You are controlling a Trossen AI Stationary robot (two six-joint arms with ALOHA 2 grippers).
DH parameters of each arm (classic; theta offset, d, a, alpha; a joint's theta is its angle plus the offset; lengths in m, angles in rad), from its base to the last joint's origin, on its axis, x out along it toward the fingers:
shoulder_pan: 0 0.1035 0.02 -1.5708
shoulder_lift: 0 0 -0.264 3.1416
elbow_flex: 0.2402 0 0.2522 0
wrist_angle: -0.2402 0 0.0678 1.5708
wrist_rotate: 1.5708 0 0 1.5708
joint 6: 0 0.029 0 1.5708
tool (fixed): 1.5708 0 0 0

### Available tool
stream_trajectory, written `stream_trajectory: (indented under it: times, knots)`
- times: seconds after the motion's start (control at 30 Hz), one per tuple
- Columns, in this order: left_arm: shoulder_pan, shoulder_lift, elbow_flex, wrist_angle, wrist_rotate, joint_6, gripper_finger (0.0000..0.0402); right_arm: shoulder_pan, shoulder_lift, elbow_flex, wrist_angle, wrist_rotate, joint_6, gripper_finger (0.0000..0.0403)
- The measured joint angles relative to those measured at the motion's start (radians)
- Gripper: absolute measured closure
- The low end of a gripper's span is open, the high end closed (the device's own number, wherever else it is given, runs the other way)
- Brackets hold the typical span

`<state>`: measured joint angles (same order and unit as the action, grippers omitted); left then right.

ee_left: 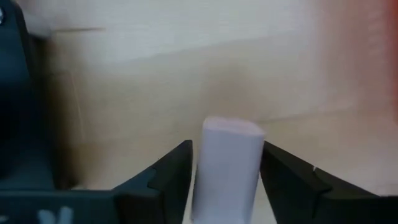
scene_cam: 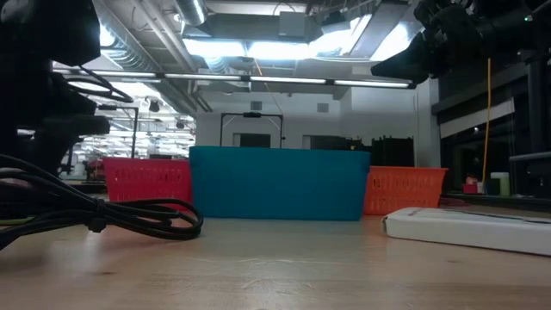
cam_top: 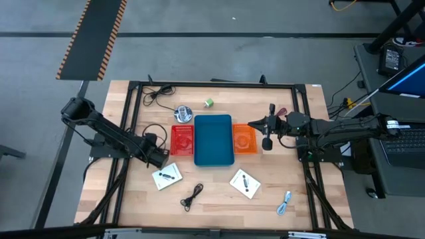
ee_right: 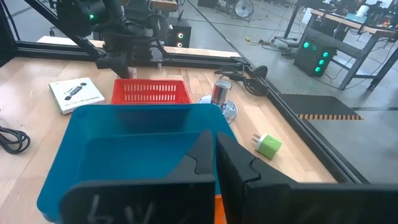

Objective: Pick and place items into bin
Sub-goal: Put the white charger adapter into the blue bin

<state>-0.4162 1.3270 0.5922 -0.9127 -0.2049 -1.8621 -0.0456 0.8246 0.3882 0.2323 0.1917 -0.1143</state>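
- Left gripper [ee_left: 227, 180] sits low over the table [ee_left: 186, 81]; its jaws stand apart, one on each side of the pale block [ee_left: 229, 165], which lies between them on the wood.
- Right gripper [ee_right: 214, 163] hovers over the orange basket's edge, jaws pressed together, holding nothing.

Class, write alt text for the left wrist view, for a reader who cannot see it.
A pale block stands on the wooden table between the left gripper's two dark jaws, which flank it closely with thin gaps on both sides. A reddish blur shows at one corner of the picture.
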Motion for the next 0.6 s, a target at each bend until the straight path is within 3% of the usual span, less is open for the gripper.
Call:
stream_trajectory:
  times: [0.17,0.6]
  knots:
    - [0.000,-0.002,0.002,-0.002,0.057,0.039,0.0285,0.000,0.000,0.000,0.000,0.000,0.000,0.0402]
    - [0.000,-0.070,0.049,-0.010,0.073,0.186,0.0288,0.000,0.000,0.000,0.003,0.000,0.000,0.0402]
